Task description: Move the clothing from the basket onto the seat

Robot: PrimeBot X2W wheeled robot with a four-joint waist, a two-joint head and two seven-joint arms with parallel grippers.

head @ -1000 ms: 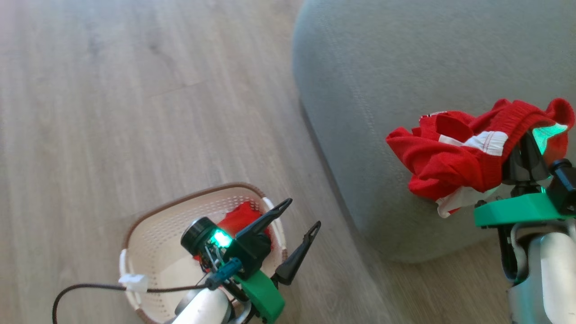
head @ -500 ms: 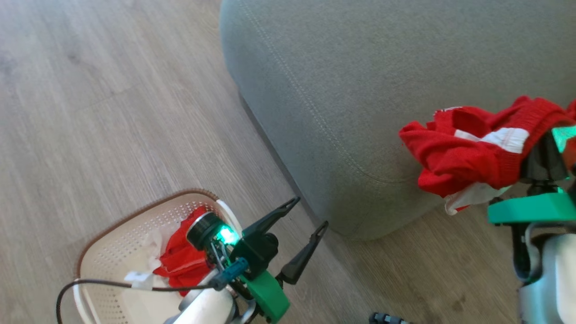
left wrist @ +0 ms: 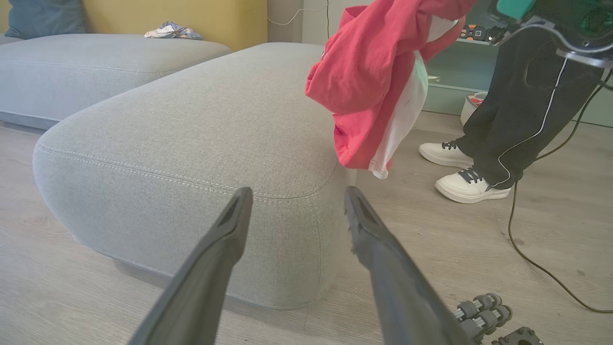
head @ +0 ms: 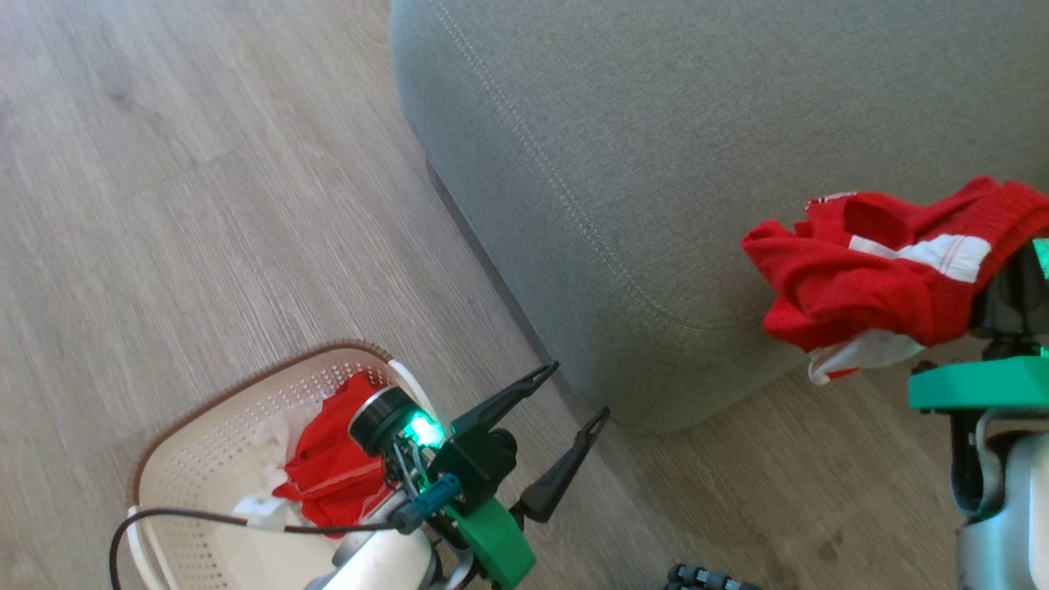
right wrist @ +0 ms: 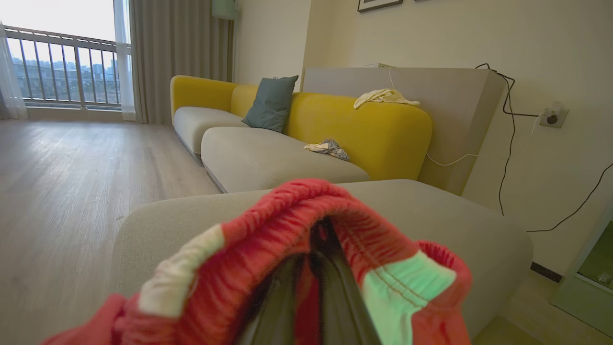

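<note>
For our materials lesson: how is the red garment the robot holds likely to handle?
Probably floppy: the garment droops in folds below the right end effector. Likely light: a single pinch at its ribbed band carries it all.

left gripper point(head: 580, 389) sits low at the lower left, fingers spread wide and empty, angled up and to the right. right gripper point(right wrist: 322, 230) is up at the right edge, fingers pinched together on the clothing point(head: 836, 287).

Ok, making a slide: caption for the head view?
Mid-transfer: right gripper holds a red garment at the seat edge; open left gripper hovers by the basket, clothing inside.
</note>
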